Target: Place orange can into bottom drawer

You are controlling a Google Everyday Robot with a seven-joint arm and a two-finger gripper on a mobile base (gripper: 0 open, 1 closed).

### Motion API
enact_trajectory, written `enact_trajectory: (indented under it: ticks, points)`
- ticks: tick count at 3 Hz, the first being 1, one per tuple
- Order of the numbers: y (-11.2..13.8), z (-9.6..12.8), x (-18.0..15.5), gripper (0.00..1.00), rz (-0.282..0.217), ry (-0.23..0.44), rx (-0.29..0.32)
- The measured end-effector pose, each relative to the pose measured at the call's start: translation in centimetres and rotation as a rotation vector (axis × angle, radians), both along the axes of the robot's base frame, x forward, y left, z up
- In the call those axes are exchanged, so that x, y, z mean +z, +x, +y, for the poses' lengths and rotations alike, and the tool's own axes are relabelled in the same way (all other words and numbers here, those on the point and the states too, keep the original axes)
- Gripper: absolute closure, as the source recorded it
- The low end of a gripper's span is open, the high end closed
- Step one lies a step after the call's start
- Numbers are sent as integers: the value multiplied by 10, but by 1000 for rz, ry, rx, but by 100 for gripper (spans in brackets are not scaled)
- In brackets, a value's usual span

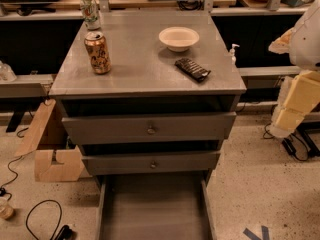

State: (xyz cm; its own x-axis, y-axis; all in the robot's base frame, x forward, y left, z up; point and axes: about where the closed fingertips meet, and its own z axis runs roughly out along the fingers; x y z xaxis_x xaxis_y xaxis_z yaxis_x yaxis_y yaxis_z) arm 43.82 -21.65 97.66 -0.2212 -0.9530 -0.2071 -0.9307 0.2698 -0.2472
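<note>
Pulled out toward the camera, the bottom drawer (pixel 155 209) stands open at the foot of the cabinet, a long shallow grey tray with nothing visible in it. The two upper drawers (pixel 150 128) above it are shut. Off the cabinet's right side, at the edge of the view, hangs the gripper (pixel 287 115), pale yellow and well apart from everything on the cabinet top (pixel 145 79). It is released, and it plainly carries no can. The arm (pixel 307 34) above it drops from a white rounded link down and inward, held at the side rather than reaching over the top. The orange can (pixel 98 53) stands upright on the left part of the top, near the left edge, its long axis vertical and its silver end up. From the gripper it lies to the left and farther back, across nearly the whole width of the top. A dark wrapped bar (pixel 192 69) and a white bowl (pixel 178 38) sit on the right half, roughly between the two, so the reach probably has to pass over or in front of them. Farthest back, the white-and-green can (pixel 90 12) stands behind the orange one, apart from it.
</note>
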Motion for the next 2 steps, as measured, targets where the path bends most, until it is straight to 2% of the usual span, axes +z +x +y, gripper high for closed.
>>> enact_trajectory:
  ticks: [1,2]
  points:
    - [0,0,0,0,0,0,0]
    - [9,3,2,0,-22,22,4]
